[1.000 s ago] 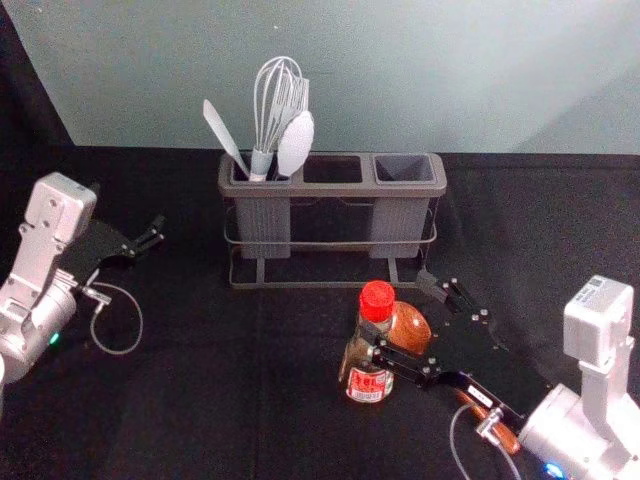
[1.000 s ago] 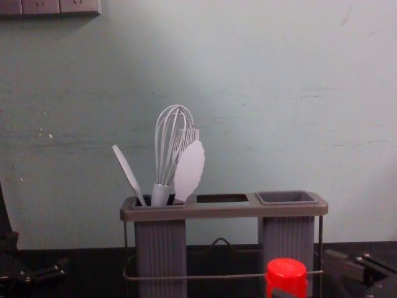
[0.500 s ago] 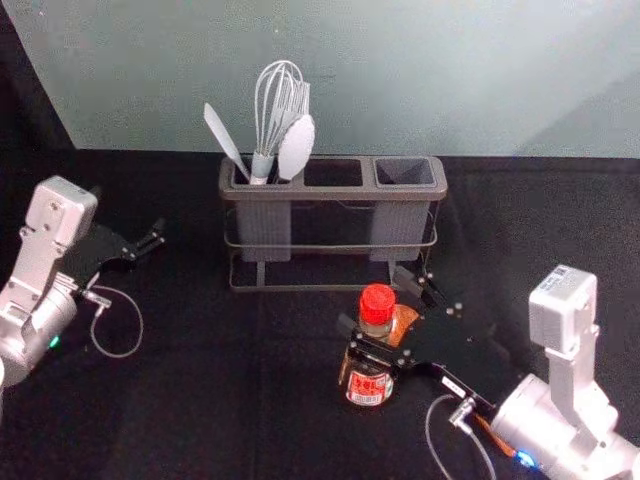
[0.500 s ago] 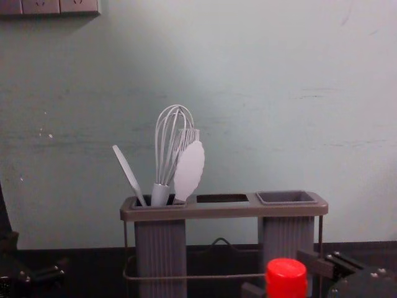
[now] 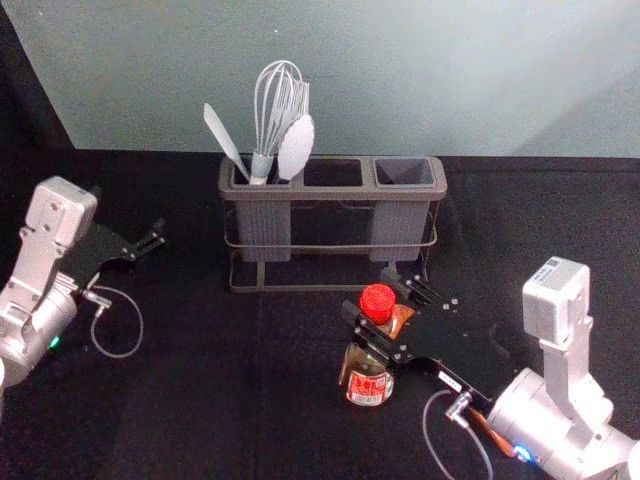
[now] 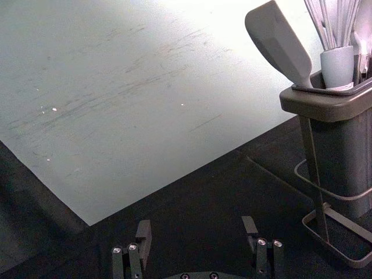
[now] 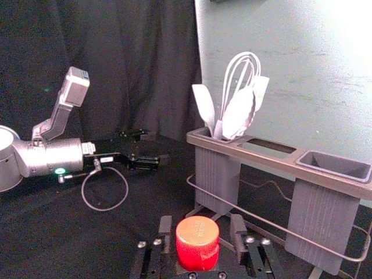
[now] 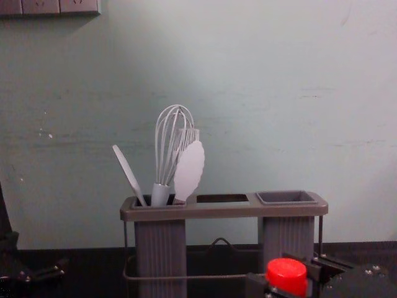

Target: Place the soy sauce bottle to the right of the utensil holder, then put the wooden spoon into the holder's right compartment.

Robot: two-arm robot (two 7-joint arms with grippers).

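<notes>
The soy sauce bottle [image 5: 367, 375] stands upright in front of the holder's right half. My right gripper [image 5: 371, 296] is around its red-capped top, open; in the right wrist view, the right gripper [image 7: 201, 225] has a finger on each side of the red cap [image 7: 197, 241], with slight gaps. Partly hidden beneath that gripper lies the wooden spoon, its bowl [image 5: 403, 314] behind the bottle and its handle [image 5: 490, 432] by the wrist. The utensil holder [image 5: 333, 193] has an empty right compartment [image 5: 404, 171]. Parked at the left is my left gripper [image 5: 128, 212]; its wrist view shows the left gripper [image 6: 196, 226] open.
A whisk [image 5: 270, 110], a white spoon [image 5: 296, 146] and a spatula [image 5: 224, 138] stand in the holder's left compartment. Behind the holder rises a pale wall [image 5: 520, 80]. Black cloth [image 5: 180, 400] covers the table.
My right gripper has moved left and in around the bottle's top, covering more of the spoon. The bottle and the left arm have stayed put.
</notes>
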